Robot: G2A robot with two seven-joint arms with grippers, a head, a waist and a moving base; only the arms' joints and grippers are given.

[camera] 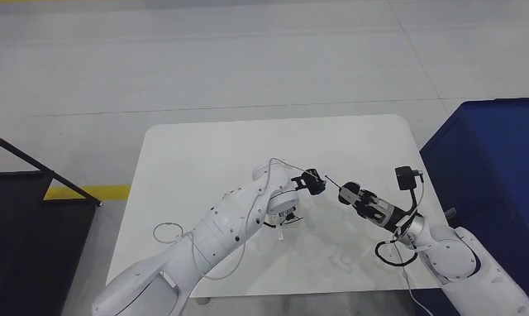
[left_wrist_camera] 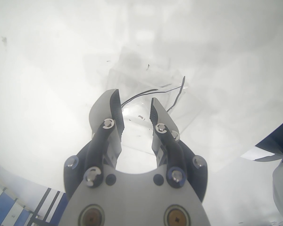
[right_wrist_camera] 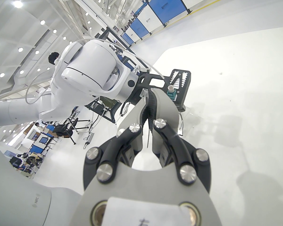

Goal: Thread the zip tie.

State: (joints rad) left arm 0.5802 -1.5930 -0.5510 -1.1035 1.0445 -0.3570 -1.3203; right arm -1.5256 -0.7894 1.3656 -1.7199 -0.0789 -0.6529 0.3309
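Over the white table [camera: 207, 167], a bit toward 3 o'clock of its centre in the top view, the left gripper points mostly down and the right one sideways toward the left arm's wrist. Right gripper [right_wrist_camera: 151, 95] is clamped tight on the black zip tie [right_wrist_camera: 147, 130], with the strap poking out toward 10 o'clock at the left gripper [left_wrist_camera: 135, 99], probably so the free end can be aimed. Left gripper fingers [left_wrist_camera: 115, 109] are spread apart; thin black strands run just beyond them, nothing pinched. Likely it sits open to take the other end for threading.
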